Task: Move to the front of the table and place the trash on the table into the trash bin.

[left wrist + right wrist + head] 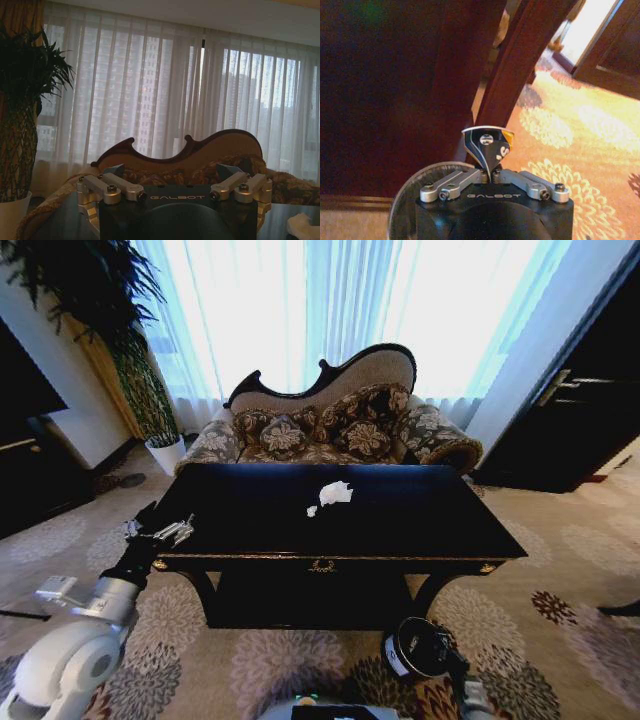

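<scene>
A potted plant (150, 405) in a white pot is seen at the far left, beside the sheer curtains (300, 300). The left gripper (168, 533) is raised at the left front corner of the table (420, 530), just over its edge; in the left wrist view its fingers (107, 187) are spread wide apart, with nothing between them (175, 192). The table, dark and glossy with gold trim, is shown at centre on the patterned carpet (560, 550), with an upholstered sofa (340, 420) behind it. The trash (335, 492), a white crumpled tissue wad, lies near the middle of the tabletop, with a tiny white scrap (312, 511) just beside it toward the front-left; part of the wad is also visible at the edge of the left wrist view (304, 226). The trash bin (412, 648), black with a pale rim, is seen low on the carpet in front of the table, right of centre. The right gripper (490, 152) is held just at the bin, its fingers closed together on a dark wrapper, with the table's dark leg (520, 65) behind.
</scene>
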